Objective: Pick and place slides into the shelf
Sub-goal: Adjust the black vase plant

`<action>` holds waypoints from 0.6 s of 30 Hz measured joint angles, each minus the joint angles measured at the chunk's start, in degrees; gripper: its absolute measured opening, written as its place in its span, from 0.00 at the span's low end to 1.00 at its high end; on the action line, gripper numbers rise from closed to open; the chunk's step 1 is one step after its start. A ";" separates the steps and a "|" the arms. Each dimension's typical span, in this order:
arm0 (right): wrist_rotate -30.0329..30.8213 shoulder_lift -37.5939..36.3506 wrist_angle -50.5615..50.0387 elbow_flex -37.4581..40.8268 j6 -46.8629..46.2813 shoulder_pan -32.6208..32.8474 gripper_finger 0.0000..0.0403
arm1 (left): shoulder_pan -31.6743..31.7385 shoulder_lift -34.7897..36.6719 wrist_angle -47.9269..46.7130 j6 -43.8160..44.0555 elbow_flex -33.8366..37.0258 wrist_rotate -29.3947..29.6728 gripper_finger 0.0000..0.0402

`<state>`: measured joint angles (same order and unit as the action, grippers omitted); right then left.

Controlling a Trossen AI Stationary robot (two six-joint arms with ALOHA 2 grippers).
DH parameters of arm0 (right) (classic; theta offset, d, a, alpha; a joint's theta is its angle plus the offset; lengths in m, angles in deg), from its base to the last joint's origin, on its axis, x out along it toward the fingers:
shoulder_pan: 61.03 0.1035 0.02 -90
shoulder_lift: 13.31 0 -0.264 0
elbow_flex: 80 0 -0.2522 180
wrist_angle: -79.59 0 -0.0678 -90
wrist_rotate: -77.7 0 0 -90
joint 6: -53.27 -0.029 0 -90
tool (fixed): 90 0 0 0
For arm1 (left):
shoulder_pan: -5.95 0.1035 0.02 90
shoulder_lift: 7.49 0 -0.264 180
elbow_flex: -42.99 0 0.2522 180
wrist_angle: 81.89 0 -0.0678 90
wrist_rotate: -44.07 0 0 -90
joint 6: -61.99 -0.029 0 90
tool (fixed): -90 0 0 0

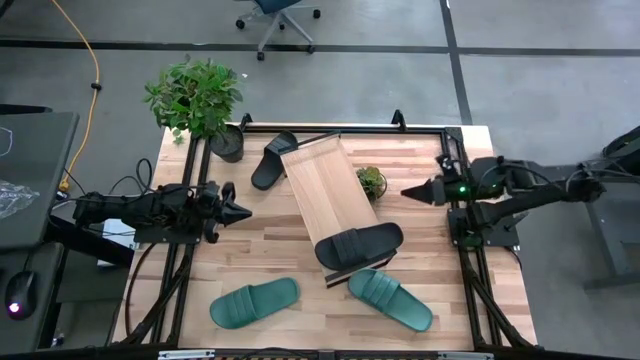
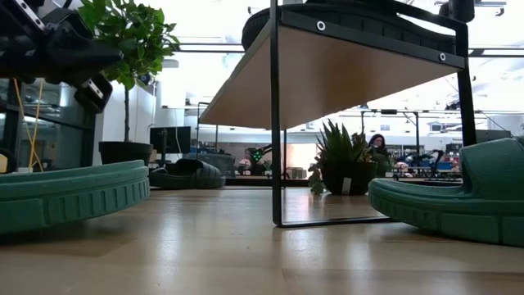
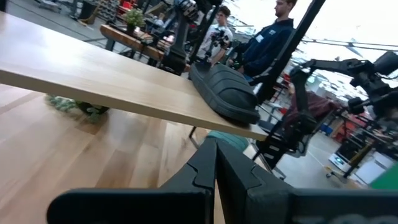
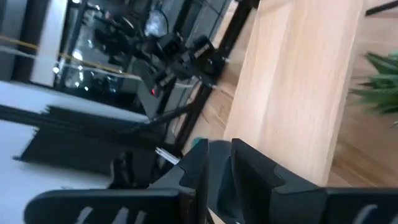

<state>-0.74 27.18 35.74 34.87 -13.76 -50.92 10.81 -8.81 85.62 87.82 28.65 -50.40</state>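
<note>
The shelf (image 1: 328, 190) stands slantwise at mid-table on thin dark legs (image 2: 276, 123). One black slide (image 1: 358, 244) lies across its near end, sole on the plank, also in the left wrist view (image 3: 227, 90). A second black slide (image 1: 272, 160) lies on the table by the shelf's far left corner. Two teal slides (image 1: 254, 303) (image 1: 390, 298) lie on the table near the front edge. My left gripper (image 1: 242, 212) is shut, left of the shelf. My right gripper (image 1: 406, 191) hovers right of the shelf, its fingers (image 4: 249, 165) a narrow gap apart with nothing between them.
A big potted plant (image 1: 200, 100) stands at the far left corner, and a small plant (image 1: 371, 181) sits just right of the shelf, to the left of my right gripper and well below it. Bare tabletop (image 1: 262, 235) lies between my left gripper and the shelf. People stand in the room beyond.
</note>
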 joint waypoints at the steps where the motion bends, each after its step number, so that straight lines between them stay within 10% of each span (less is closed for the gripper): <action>1: 0.58 0.85 -0.06 0.01 -0.03 1.01 0.15 | -0.02 0.00 0.21 0.49 0.00 -0.55 0.00; 12: 5.49 8.21 -0.54 0.02 -3.23 9.89 0.15 | -0.04 0.00 1.98 8.98 0.00 -5.01 0.00; 18: 11.83 9.01 -0.49 0.02 -4.76 12.38 0.15 | -0.02 0.02 2.15 12.60 0.00 4.09 0.00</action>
<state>11.09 36.20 35.25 34.89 -18.52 -38.55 10.79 -8.79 87.77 100.42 28.65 -46.31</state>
